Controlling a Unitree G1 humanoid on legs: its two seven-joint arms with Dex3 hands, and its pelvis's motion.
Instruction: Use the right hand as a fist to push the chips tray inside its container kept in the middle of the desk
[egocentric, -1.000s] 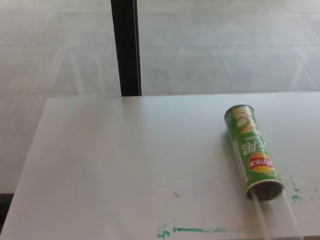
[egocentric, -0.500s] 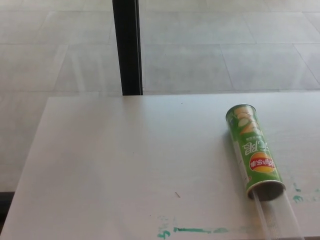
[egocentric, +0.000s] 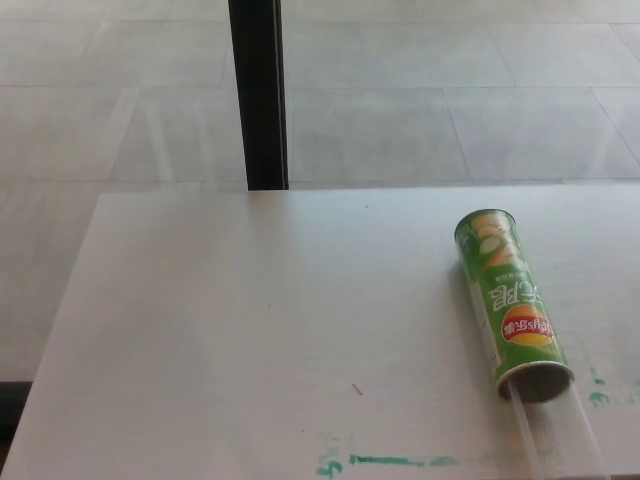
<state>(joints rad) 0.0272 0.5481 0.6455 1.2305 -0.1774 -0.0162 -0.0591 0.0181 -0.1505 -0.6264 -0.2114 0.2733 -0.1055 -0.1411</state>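
Hands: neither shows yet.
Tray (egocentric: 562, 440): sticks out of the can (egocentric: 510, 305).
Risk: an off-center push rolls the can away.

Bright, even, diffuse light with a slightly hazy washed-out cast; pale streaky sheen on the tiled floor (egocentric: 450, 100), soft faint shadow left of the green can (egocentric: 510, 305), overall mild softness, clear tray (egocentric: 560, 440) barely distinguishable against the white desk (egocentric: 250, 320).
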